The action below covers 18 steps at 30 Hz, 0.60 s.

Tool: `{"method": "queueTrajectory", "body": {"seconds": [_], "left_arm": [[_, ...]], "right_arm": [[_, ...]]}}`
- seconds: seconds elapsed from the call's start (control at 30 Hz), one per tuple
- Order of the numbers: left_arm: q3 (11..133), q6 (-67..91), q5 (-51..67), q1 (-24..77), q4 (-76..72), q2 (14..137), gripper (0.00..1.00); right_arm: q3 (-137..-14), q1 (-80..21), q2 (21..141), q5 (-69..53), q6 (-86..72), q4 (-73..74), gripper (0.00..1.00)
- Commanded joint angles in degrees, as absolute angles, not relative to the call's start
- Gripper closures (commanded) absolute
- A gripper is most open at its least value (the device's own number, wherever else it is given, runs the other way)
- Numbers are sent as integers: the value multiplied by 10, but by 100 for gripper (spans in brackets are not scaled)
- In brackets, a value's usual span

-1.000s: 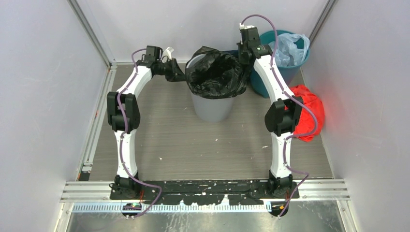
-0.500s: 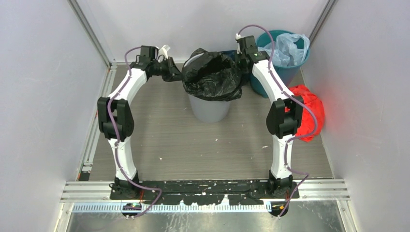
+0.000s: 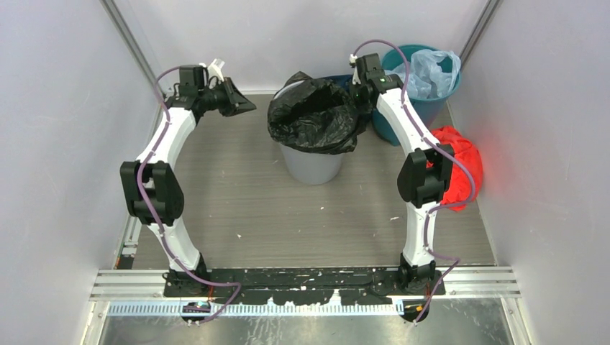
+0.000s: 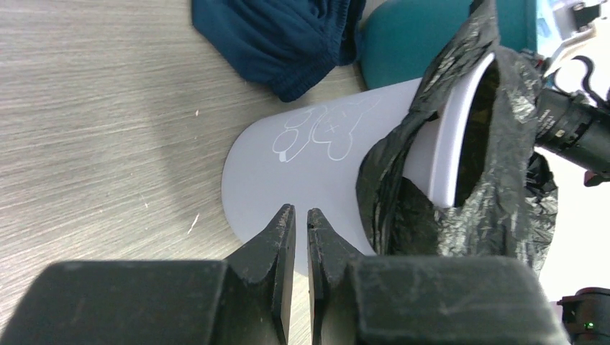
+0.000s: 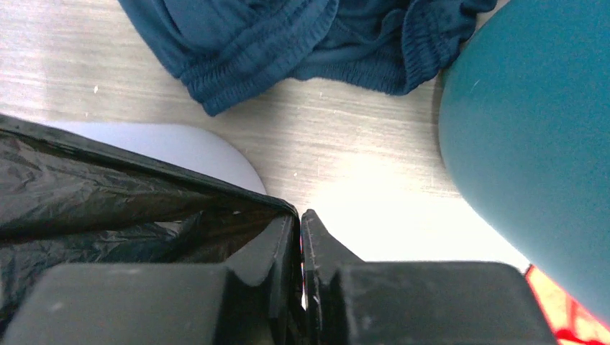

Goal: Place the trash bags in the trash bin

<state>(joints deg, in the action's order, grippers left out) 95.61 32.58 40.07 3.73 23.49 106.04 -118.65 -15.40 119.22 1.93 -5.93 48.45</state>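
1. Black crinkled film of the trash bag lines the mouth of the grey trash bin. Its edge is folded out over the rim, and the bin stands upright at the far middle of the bench.
2. The left arm bows out to the left, elbow near the side wall and forearm reaching the far-left corner. The left claw points toward the bin, well apart from it.
3. The right arm rises up the right side. The right claw sits at the bag's right edge, between the trash bin and the teal bin.
4. Only the left wrist view shows the left fingers drawn almost together, a thin slit between them and nothing in it. It also shows a white line drawing on the bin's side.
5. Only the right wrist view shows the right fingers almost together, with the bag's taut edge running into the tips. A dark blue cloth lies on the bench beyond.
6. The overhead view shows a pale blue bag in the teal bin and a red bundle by the right elbow.
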Motion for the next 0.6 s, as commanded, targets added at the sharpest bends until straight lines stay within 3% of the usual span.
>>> {"method": "queueTrajectory", "body": {"seconds": [0.0,0.3,0.37,0.57], "left_arm": [[974,342,408,38,193,1022,87],[1006,358,421,38,198,1027,87],[998,359,423,38,197,1023,87],[965,359,425,39,189,1003,87]], "right_arm": [[-1223,-163,1151,-15,-58,524,75],[-1205,-162,1078,48,-102,484,53],[-1198,-163,1070,47,-120,459,42],[-1222,-162,1085,35,-155,437,39]]}}
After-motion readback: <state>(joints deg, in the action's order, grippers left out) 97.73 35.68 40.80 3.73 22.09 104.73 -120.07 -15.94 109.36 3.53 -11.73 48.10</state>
